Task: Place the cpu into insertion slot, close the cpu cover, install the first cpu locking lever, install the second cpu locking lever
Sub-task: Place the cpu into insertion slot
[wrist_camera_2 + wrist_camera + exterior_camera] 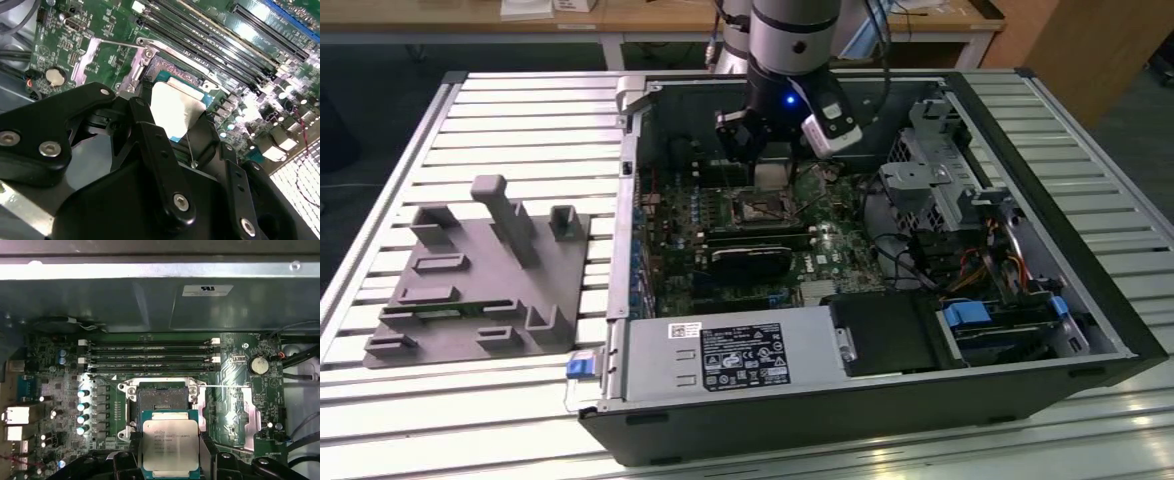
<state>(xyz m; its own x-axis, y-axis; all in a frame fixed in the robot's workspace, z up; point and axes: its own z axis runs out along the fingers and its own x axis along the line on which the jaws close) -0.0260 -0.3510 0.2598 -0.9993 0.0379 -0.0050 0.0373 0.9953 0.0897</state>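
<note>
Exterior view first: I see the grey robot arm reaching down into an open black desktop computer case that lies on a pale slatted metal table. The black two-fingered gripper hangs just above the small square dark insertion slot with its silvery metal rim, set in the green circuit board. A grey moulded fixture block sits on the table at the exterior view's left, well apart from the case. In the second wrist view the fingers are drawn in narrow on the small flat square cpu with its pale silvery-grey face, one finger on each opposite edge, and I see the chip held over the slot's rim. A thin metal lever rod runs across the board to a corner of the slot. In the first wrist view the cpu sits between the fingertips and overlaps the slot's near rim. The slot's dark inside lies bare, so the chip is not seated, and I cannot tell whether it touches the rim. Long narrow black memory slots lie beyond the slot, a shiny silvery metal plate lies just beside it, and a round silver coin cell sits near that plate.
</note>
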